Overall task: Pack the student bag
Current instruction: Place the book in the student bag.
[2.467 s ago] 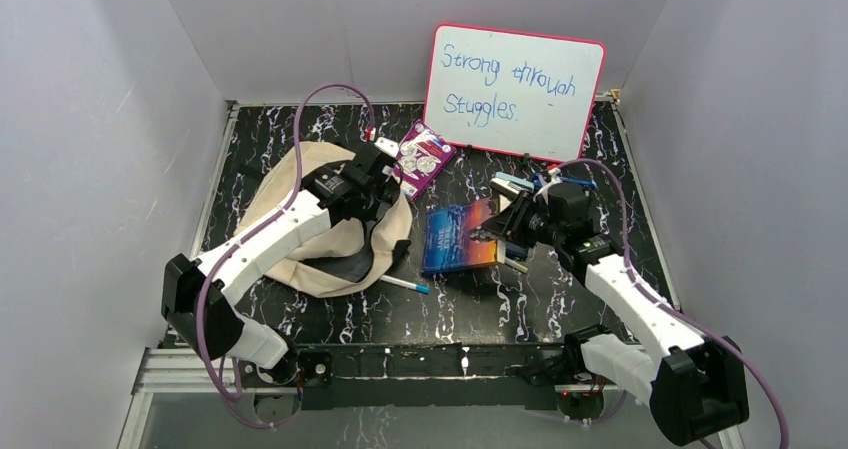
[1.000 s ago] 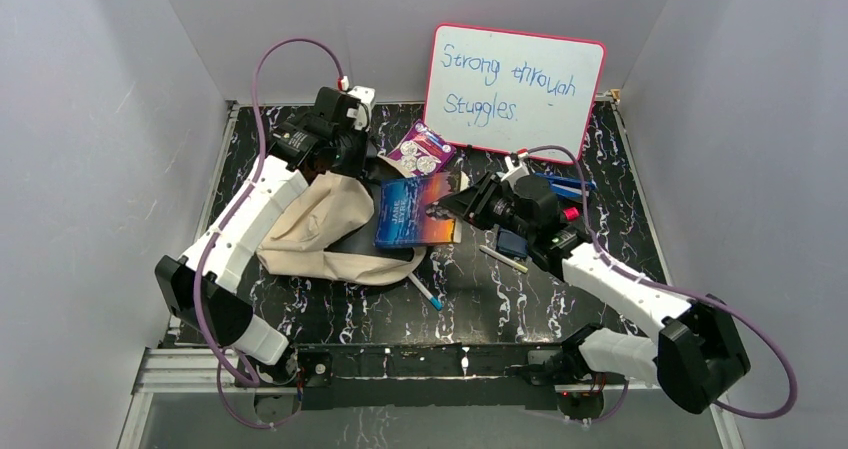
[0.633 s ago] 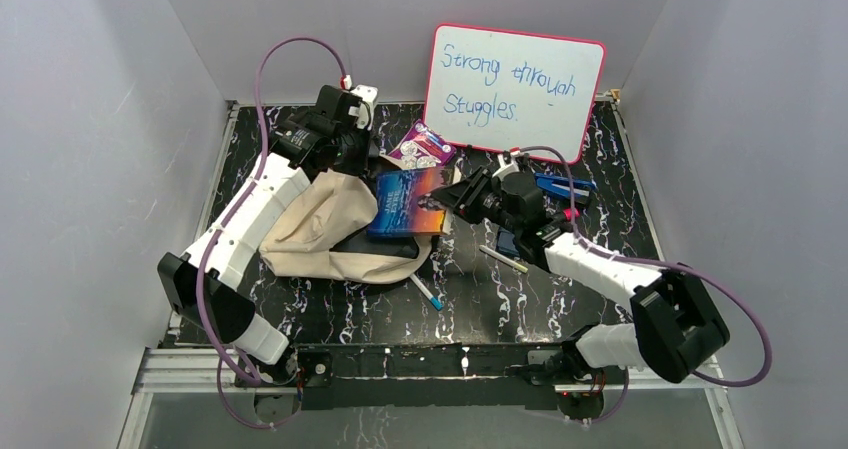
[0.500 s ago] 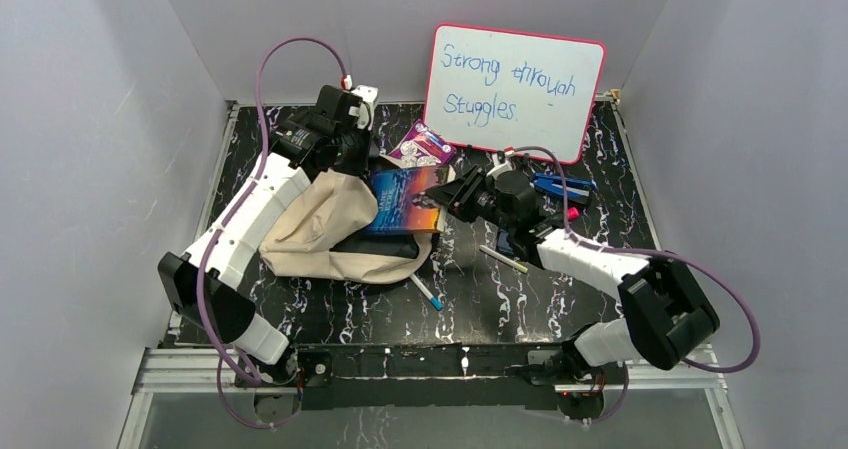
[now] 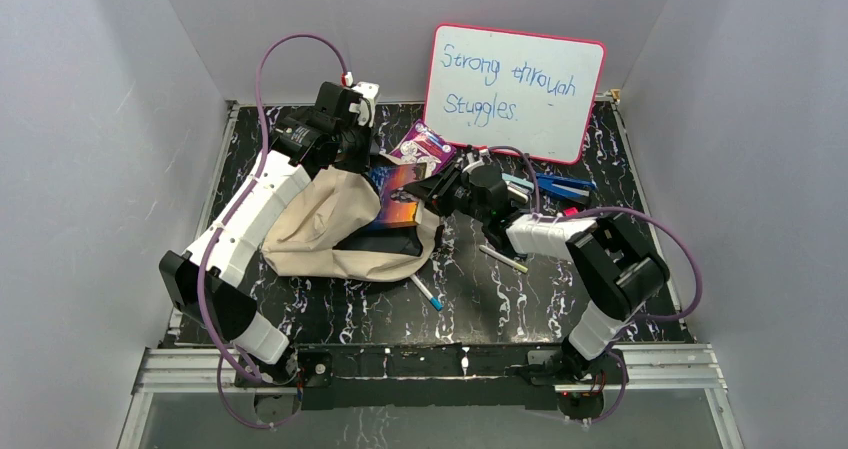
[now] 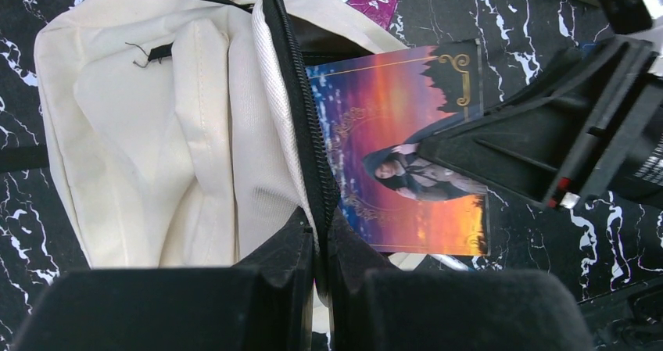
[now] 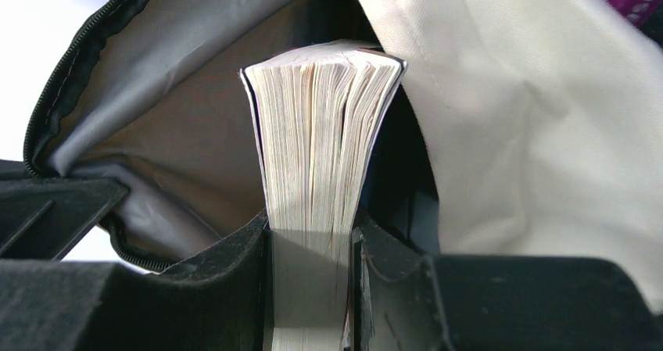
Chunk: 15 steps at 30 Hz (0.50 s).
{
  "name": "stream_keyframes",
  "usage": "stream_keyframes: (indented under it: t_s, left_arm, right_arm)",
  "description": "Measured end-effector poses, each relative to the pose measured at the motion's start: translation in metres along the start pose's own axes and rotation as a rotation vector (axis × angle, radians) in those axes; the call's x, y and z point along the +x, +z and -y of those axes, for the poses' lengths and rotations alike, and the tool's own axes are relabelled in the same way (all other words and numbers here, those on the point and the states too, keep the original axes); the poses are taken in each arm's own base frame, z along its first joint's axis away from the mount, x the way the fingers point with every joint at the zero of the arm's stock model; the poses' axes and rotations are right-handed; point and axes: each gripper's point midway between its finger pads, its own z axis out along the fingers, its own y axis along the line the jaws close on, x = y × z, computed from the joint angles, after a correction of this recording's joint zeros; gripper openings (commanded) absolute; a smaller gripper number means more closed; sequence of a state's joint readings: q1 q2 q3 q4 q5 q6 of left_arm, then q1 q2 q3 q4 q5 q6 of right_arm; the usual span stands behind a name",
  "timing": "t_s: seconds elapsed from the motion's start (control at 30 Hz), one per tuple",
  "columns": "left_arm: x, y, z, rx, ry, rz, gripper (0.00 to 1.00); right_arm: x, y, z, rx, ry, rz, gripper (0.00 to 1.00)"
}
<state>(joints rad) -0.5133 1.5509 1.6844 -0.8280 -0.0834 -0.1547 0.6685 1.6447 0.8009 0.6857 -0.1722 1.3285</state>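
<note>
The student bag (image 5: 320, 229) lies slumped on the dark marbled table (image 5: 560, 299), below the left claw (image 6: 320, 238), which is pinched tight on the bag's zippered rim; the mouth gapes. A book (image 7: 313, 132) juts forward from the right claw (image 7: 311, 245), clamped across its pages, its far end inside that mouth.
</note>
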Motion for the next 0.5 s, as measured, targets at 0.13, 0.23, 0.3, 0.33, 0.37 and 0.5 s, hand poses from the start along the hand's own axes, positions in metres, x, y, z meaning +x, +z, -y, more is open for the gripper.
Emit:
stream_keyframes:
  t_s: [0.13, 0.23, 0.3, 0.33, 0.37, 0.5]
  left_arm:
    - [-0.002, -0.002, 0.001, 0.008, -0.002, 0.003, 0.00]
    - [-0.003, -0.003, 0.002, 0.011, -0.002, 0.002, 0.00]
    - [-0.004, -0.002, 0.003, 0.013, -0.002, 0.001, 0.00]
    - [-0.004, -0.001, 0.003, 0.013, -0.002, 0.000, 0.00]
    - [-0.004, 0.000, 0.003, 0.014, -0.002, -0.002, 0.00]
    - [-0.003, 0.000, 0.004, 0.017, -0.002, -0.006, 0.00]
  right_arm:
    - [0.005, 0.015, -0.002, -0.030, 0.027, -0.019, 0.00]
    - [0.009, 0.024, -0.002, -0.041, 0.040, -0.032, 0.00]
    - [0.011, 0.031, 0.000, -0.042, 0.045, -0.040, 0.00]
    - [0.012, 0.034, 0.002, -0.040, 0.047, -0.044, 0.00]
    - [0.013, 0.037, 0.002, -0.042, 0.048, -0.048, 0.00]
    - [0.018, 0.050, 0.006, -0.050, 0.062, -0.066, 0.00]
